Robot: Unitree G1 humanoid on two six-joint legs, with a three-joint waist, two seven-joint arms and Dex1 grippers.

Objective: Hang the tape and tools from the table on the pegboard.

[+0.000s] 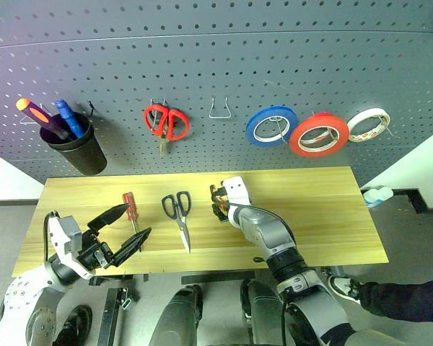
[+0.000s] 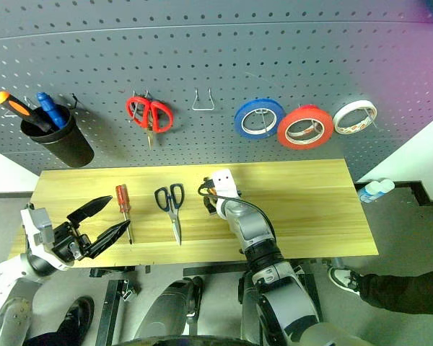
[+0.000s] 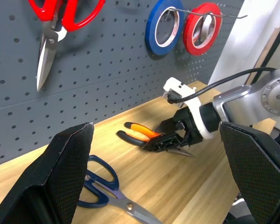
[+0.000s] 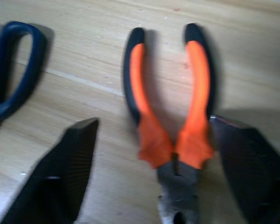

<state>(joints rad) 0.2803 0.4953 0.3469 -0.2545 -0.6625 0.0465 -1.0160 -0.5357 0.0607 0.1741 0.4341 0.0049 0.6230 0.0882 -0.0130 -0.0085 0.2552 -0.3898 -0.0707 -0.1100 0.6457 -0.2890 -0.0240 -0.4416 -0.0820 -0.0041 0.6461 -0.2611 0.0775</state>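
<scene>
Right claw (image 1: 218, 202) sits low over the pliers (image 1: 216, 193) on the worktop (image 1: 325, 209), its fingers apart on either side of them; left claw (image 1: 130, 227) gapes wide near the screwdriver (image 1: 131, 209), with the scissors (image 1: 179, 216) between. From the left wrist, the pliers lie at the right claw's tips. From the right wrist, both fingers (image 4: 65, 172) flank the pliers' head without clamping.

Orange-and-black pliers (image 4: 172, 140), yellowish table (image 1: 325, 209)

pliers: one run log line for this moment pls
right gripper: open, astride pliers | pliers: flat on table, not gripped | left gripper: open, idle | scissors, screwdriver: on table
</scene>
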